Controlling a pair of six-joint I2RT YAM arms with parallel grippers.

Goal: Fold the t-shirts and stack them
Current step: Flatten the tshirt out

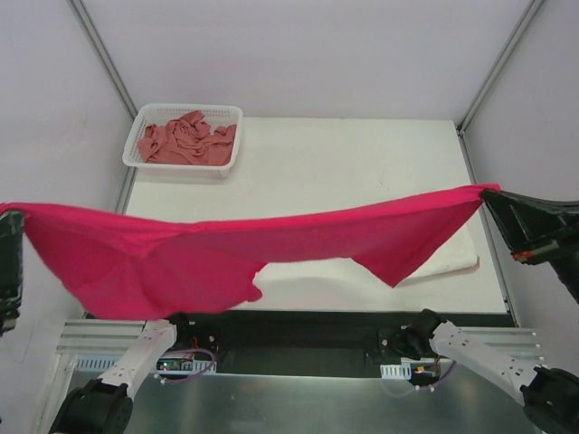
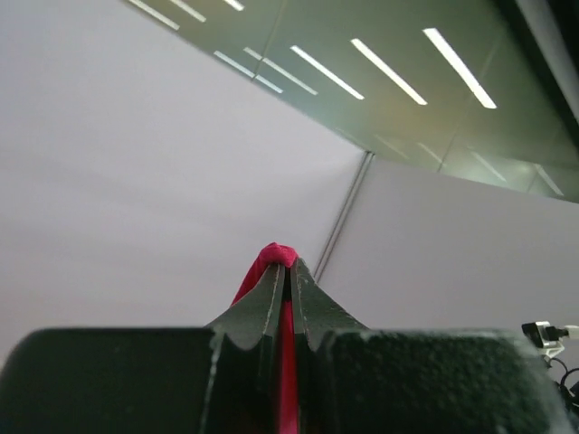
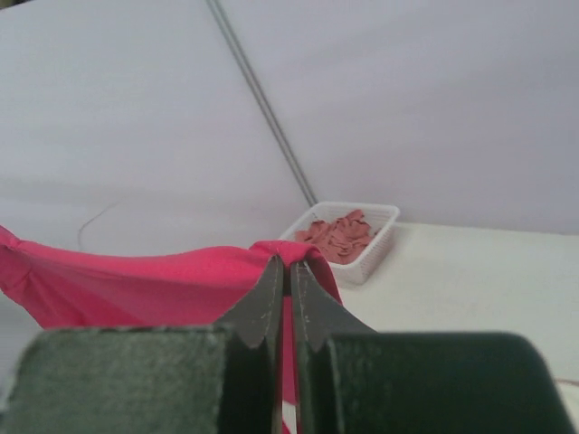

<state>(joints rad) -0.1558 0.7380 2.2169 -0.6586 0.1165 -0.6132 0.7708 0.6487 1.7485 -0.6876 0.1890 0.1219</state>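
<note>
The magenta-red t-shirt (image 1: pixel 226 244) hangs stretched in the air across the whole width of the table, sagging in the middle. My left gripper (image 1: pixel 7 217) is shut on its left corner at the far left edge. My right gripper (image 1: pixel 487 195) is shut on its right corner. The left wrist view shows the left gripper (image 2: pixel 288 265) pinching a red tuft (image 2: pixel 276 254). From the right wrist, the right gripper (image 3: pixel 289 264) pinches the red cloth (image 3: pixel 136 285). A cream-white t-shirt (image 1: pixel 455 262) lies flat on the table under the right end. The salmon-pink t-shirt (image 1: pixel 187 141) lies crumpled in the basket.
The white mesh basket (image 1: pixel 143 116) stands at the table's (image 1: pixel 344 154) far left corner, also in the right wrist view as the basket (image 3: pixel 384 212). Enclosure walls and metal posts (image 1: pixel 101 50) close in both sides. The arm bases sit at the near edge.
</note>
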